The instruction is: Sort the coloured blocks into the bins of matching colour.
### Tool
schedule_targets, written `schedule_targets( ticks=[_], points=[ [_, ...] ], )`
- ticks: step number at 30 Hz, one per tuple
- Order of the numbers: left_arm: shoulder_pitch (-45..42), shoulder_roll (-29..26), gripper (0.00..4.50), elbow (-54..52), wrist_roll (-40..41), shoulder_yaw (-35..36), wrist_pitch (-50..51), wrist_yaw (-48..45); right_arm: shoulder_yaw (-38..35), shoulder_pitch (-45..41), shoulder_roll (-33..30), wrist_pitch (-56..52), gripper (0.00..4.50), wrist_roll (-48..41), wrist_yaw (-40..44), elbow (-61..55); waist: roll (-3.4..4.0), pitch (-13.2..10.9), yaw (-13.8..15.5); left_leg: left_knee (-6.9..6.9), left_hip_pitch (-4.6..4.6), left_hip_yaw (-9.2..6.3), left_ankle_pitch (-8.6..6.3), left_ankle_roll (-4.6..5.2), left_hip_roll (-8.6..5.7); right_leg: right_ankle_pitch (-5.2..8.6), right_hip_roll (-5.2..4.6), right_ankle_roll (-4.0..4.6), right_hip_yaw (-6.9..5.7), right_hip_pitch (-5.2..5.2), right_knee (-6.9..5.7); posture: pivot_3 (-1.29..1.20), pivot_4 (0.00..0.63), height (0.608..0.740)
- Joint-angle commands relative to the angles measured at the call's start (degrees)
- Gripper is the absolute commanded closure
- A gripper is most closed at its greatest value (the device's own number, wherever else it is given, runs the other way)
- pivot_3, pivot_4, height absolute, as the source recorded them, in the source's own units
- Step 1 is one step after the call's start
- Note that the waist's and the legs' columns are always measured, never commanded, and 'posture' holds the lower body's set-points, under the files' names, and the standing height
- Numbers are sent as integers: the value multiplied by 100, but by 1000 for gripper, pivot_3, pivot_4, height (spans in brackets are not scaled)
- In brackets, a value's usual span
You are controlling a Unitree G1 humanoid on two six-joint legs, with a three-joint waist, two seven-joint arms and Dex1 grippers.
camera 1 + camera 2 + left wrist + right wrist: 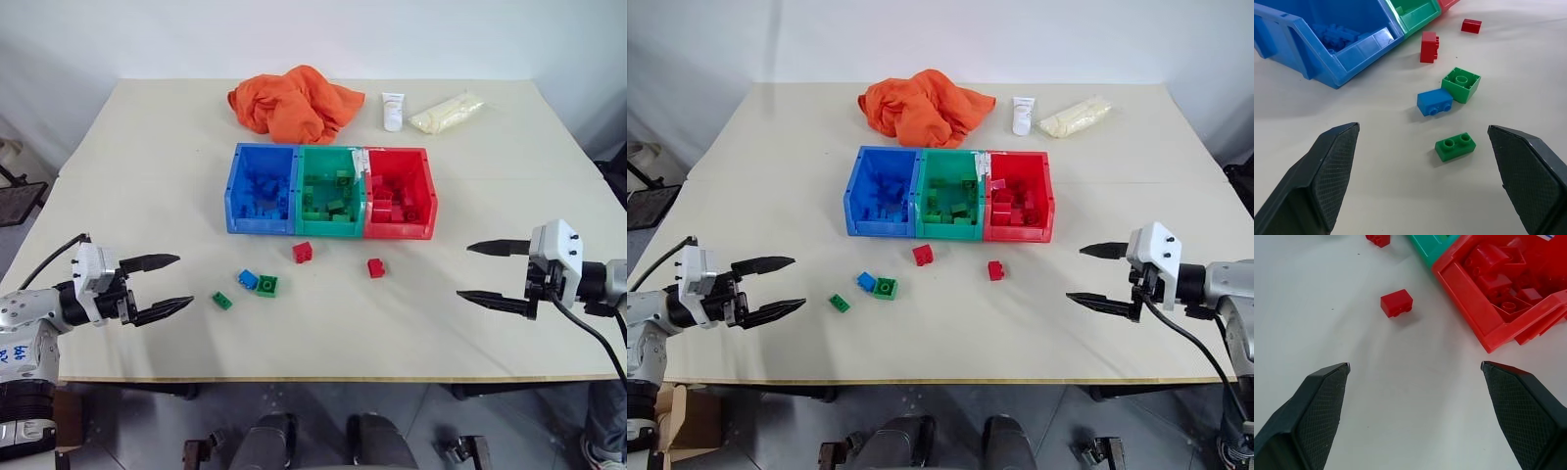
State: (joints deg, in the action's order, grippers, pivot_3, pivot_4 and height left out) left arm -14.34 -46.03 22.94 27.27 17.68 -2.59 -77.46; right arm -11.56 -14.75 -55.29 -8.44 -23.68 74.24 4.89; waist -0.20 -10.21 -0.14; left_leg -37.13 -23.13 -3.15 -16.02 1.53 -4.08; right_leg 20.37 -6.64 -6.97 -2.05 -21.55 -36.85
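Note:
Three joined bins stand mid-table: blue bin (261, 188), green bin (330, 190), red bin (401, 192), each with several matching blocks inside. In front of them lie loose blocks: two red blocks (303, 252) (375, 267), a blue block (248, 279), a square green block (266, 285) and a flat green block (222, 301). My left gripper (174, 285) hovers open at the left, just left of the flat green block (1455, 146). Over the table's right side my right gripper (470, 270) is open and holds nothing, with the red block (1396, 303) ahead of it.
An orange cloth (293, 102) is bunched at the back of the table, with a white tube (393, 111) and a clear bag of pale yellow stuff (447, 113) to its right. The table's front edge (323, 378) runs just below the grippers.

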Motion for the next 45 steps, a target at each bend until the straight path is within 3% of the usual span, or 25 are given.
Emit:
schedule_targets(
  ticks=[1, 5, 12, 19, 24, 32, 38, 45],
  points=[
    [-27, -61, 23, -141, 168, 134, 11, -107, -102, -2, 24, 34, 0, -53, -58, -170, 0, 0, 1, 0, 0, 0, 0, 0, 0, 0, 0, 0, 0, 0, 0, 0, 150, 740],
    [-205, 10, 23, -46, 40, 169, 65, 398, -103, 20, 46, -87, 0, -76, -152, -246, 0, 0, 5, -1, 0, 0, 0, 0, 0, 0, 0, 0, 0, 0, 0, 0, 150, 740],
    [-195, 39, 23, -523, 96, -97, 366, 315, -110, 259, -150, -640, 0, -20, -272, -368, 0, 0, 17, -2, 0, 0, -1, 2, -1, 0, 0, 0, 1, 0, -4, 0, 150, 740],
    [-451, 35, 23, -285, 251, -246, 645, -155, -965, 1046, -723, -611, 0, 82, -137, 44, 0, 0, 28, -4, -1, 0, -2, 5, -4, 0, -2, 0, 1, 2, -1, 0, 150, 740],
    [-673, 110, 23, -37, 148, -309, 498, -361, -1182, 1273, -868, -574, 0, 97, -68, 48, 0, 0, -11, -3, 0, 2, -3, 4, 0, 0, 2, 0, -1, 3, -2, 0, 150, 740],
    [-834, 270, 23, -259, 213, -327, 443, -379, -272, 567, -543, -1070, 0, 110, -386, -598, 2, 1, -11, -6, 2, 8, -2, 3, 5, 0, 4, 0, 0, 1, -3, 0, 150, 740],
    [-272, 272, 23, -892, 451, -127, 555, -349, 902, -526, 399, -1573, 0, 264, -788, -794, 1, 1, -10, -7, 1, 7, -4, 0, 6, 0, 3, 0, 3, -2, -4, 0, 150, 740],
    [485, 305, 23, -1295, 688, 211, 518, -326, 1604, -1145, 1259, -1365, 0, 575, -943, -232, 2, 1, 20, -8, 0, 1, -4, 0, 4, 0, 2, 0, 3, -3, -5, 0, 150, 740]
  ],
)
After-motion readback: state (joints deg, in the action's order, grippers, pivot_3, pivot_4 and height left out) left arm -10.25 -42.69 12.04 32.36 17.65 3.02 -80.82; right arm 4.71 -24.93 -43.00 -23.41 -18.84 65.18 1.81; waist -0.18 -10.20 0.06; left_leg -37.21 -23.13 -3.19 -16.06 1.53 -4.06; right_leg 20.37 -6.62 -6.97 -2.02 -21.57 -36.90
